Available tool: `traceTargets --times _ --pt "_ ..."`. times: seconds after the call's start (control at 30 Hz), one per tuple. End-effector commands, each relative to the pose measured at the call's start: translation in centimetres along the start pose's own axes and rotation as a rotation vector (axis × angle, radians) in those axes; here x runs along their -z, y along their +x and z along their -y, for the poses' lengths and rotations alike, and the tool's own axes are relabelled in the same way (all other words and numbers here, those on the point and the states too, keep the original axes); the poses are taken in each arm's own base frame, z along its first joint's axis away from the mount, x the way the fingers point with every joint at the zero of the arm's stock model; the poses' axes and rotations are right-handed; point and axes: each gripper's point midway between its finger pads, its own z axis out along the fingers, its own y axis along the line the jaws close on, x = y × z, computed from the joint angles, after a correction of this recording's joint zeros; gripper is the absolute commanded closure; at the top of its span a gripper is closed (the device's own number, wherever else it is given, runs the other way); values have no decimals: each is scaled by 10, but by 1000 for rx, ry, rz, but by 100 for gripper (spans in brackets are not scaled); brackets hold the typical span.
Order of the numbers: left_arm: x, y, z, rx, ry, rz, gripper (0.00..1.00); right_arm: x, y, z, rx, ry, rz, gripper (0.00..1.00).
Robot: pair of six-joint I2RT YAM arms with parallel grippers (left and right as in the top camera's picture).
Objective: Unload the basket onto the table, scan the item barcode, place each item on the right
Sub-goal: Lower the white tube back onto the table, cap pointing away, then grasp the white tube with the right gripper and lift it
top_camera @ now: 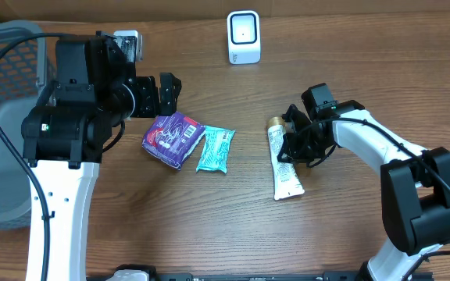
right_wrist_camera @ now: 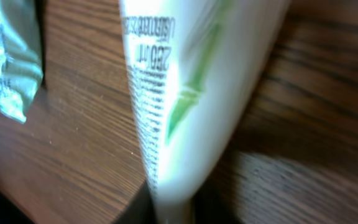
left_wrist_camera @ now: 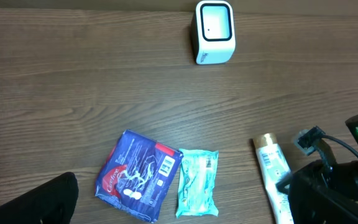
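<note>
Overhead view: The tube (top_camera: 286, 168) lies flat on the table (top_camera: 209, 226), right of centre, gold cap pointing away towards the scanner (top_camera: 244, 37), which stands well apart at the far edge. The right gripper (top_camera: 294, 147) sits on the tube's upper body just below the cap. Whether its jaws have closed on the tube cannot be told from here. The left gripper (top_camera: 167, 94) hangs wide apart and empty, just beyond the purple packet (top_camera: 172, 139). A teal packet (top_camera: 214, 149) lies beside that one.

Left wrist view: The scanner's window faces the work area. The tube shows as white with small print down its length and a gold cap. No barcode can be made out on the upward face.

Right wrist view: The tube (right_wrist_camera: 185, 93) fills the frame, blurred. It is glossy white with a column of fine print, a volume marking and a green leaf motif. The fingers are not distinguishable, so grip is unconfirmed.

Assessment: The step in hand appears to be securing the tube. Recommend a firm hold on the stiffer shoulder near the cap, since the soft body may flex or slip. The code is probably underneath, so that face should be turned to the window.
</note>
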Motion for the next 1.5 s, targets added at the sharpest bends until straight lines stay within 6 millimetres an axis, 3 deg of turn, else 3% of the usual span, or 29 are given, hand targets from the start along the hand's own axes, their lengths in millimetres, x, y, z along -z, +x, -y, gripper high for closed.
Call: traceTargets --times 0.0,0.07,0.23,0.4,0.5,0.67,0.77,0.93,1.03,1.1,1.3,1.47 --pt "2 -5 -2 14 -8 15 0 -5 10 -2 -16 -36 -31 65" --pt "2 -5 -2 14 -8 15 1 -7 15 0 -23 -34 -43 51" --pt "2 -5 -2 15 -8 14 1 -16 29 3 -37 -48 -69 52" --pt "2 -5 -2 14 -8 15 0 -22 41 -4 -51 -118 -95 68" --pt "2 -5 -2 15 -8 14 0 -24 45 -4 -56 -120 -103 82" --pt "2 -5 -2 14 -7 15 0 -20 36 -11 -42 -148 -80 96" --pt "2 -5 -2 14 -7 15 0 -7 21 -27 -18 -205 -45 96" --pt "2 -5 -2 14 -8 15 0 32 -8 -68 72 -339 31 96" --pt "2 -5 -2 14 -8 15 0 65 -22 -97 153 -426 87 96" --pt "2 -5 -2 14 -8 15 0 98 -30 -120 210 -466 149 96" --pt "2 -5 -2 14 -8 15 0 168 -30 -159 317 -591 272 96" --pt "2 -5 -2 14 -8 15 0 209 -25 -178 350 -701 330 96"
